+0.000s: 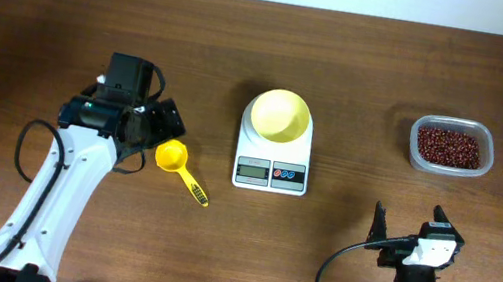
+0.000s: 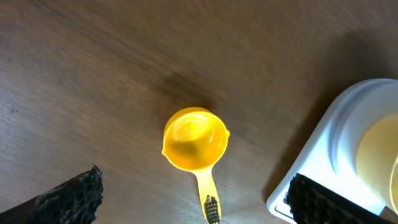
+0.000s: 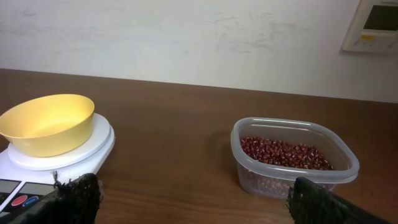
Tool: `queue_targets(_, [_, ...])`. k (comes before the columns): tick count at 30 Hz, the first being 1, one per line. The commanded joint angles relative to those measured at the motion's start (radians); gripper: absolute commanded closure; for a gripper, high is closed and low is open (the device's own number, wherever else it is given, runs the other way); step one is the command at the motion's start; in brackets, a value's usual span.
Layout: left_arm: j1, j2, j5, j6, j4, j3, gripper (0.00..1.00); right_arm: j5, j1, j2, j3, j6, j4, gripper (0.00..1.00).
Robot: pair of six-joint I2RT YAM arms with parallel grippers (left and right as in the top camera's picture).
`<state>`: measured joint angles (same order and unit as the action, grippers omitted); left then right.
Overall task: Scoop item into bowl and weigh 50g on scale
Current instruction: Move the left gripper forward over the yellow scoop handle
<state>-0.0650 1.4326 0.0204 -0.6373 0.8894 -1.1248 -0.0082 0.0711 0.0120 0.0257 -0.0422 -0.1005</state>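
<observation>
1. You have the beans (image 1: 450, 146) heaped in a clear plastic tub (image 1: 424, 160) at the far right of the worktop (image 1: 374, 69), well apart from the scale (image 1: 273, 155).
2. The tub's long axis runs left-right in the overhead view.
3. The pale yellow bowl (image 1: 281, 115) sits upright on the scale's round platform, toward the scale's far end.
4. The scale is squared to the worktop edges. Its display and coloured buttons face the near side, toward the arms.
5. A yellow scoop (image 1: 181, 170) lies flat just left of the scale, not touching it. Its cup faces up, and its long axis is diagonal: cup far-left, handle pointing near-right.
6. Your left claw (image 1: 158, 131) hangs over the scoop cup with its jaws wide apart and nothing between them.
7. Your right claw (image 1: 411, 222) sits at the near right, jaws spread wide and gripping nothing, facing the tub and the scale.
8. The worktop is dark brown wood with the grain running left-right.
9. An off-white wall stands behind it, with a pale control panel (image 3: 373, 25) mounted at upper right in the right wrist view.
</observation>
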Motion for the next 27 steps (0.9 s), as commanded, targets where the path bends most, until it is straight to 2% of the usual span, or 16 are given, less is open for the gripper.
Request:
queue_targets(1, [0.003,0.001,0.074,-0.044,-0.003,-0.021,0.01,-0.006,0.007,-0.008,-0.009,-0.003,0.000,0.01])
queue_targets(5, [0.003,0.001,-0.043,-0.083,0.025,-0.021,0.01,-0.006,0.007,-0.008,-0.009,-0.003,0.000,0.01])
queue_targets(7, [0.019,0.001,-0.044,-0.219,0.103,-0.026,0.01,-0.006,0.007,-0.008,-0.009,-0.003,0.000,0.01])
queue_targets(13, [0.096,0.006,-0.040,-0.317,0.243,-0.066,0.01,-0.006,0.007,-0.008,-0.009,-0.003,0.000,0.01])
queue_targets(23, [0.091,0.202,-0.052,-0.428,0.221,-0.065,0.00,-0.006,0.007,-0.008,-0.009,-0.003,0.000,0.01])
queue_targets(25, [0.091,0.237,-0.063,-0.428,0.219,-0.065,0.06,-0.006,0.007,-0.008,-0.009,-0.003,0.000,0.01])
queue_targets(27, [0.091,0.260,-0.062,-0.428,0.214,-0.064,0.07,-0.006,0.007,-0.008,-0.009,-0.003,0.000,0.01])
